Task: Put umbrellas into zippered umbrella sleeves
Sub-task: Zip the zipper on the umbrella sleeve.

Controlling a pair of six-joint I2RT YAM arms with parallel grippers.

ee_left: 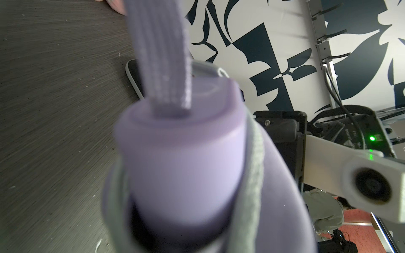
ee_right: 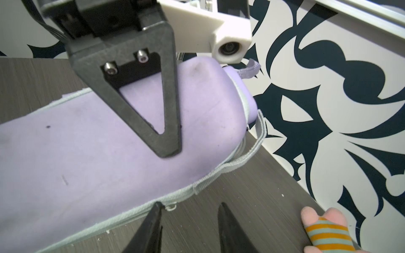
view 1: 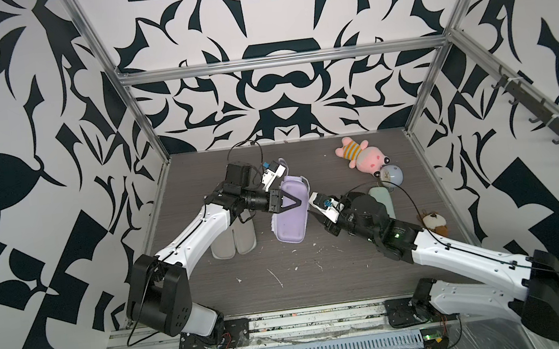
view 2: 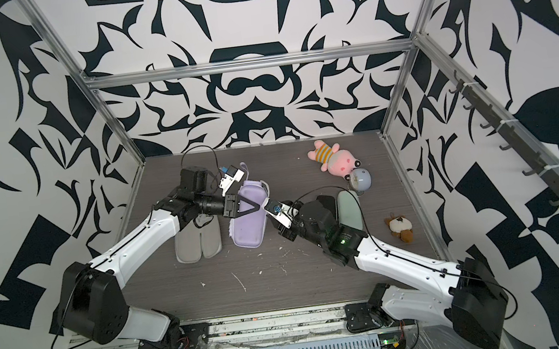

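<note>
A lilac zippered umbrella sleeve (view 1: 292, 222) (view 2: 248, 225) is held up above mid-table. My left gripper (view 1: 295, 204) is shut on it, one black triangular finger (ee_right: 153, 114) pressing its top. In the left wrist view a lilac umbrella (ee_left: 182, 157) with its strap (ee_left: 162, 54) pokes out of the sleeve's open end (ee_left: 274, 197). My right gripper (ee_right: 190, 208) is open beside the sleeve's grey zip edge (ee_right: 197, 184), one fingertip (ee_right: 158, 210) touching it, nothing between the jaws. An open grey-lined sleeve (view 1: 233, 241) lies under the left arm. A mint green sleeve (view 1: 381, 199) is half hidden by the right arm.
A pink plush toy (view 1: 362, 155) (ee_right: 324, 232) and a round pale-blue clock (view 1: 391, 175) lie at the back right. A brown plush toy (view 1: 432, 224) sits near the right wall. Metal frame posts and patterned walls close in the table.
</note>
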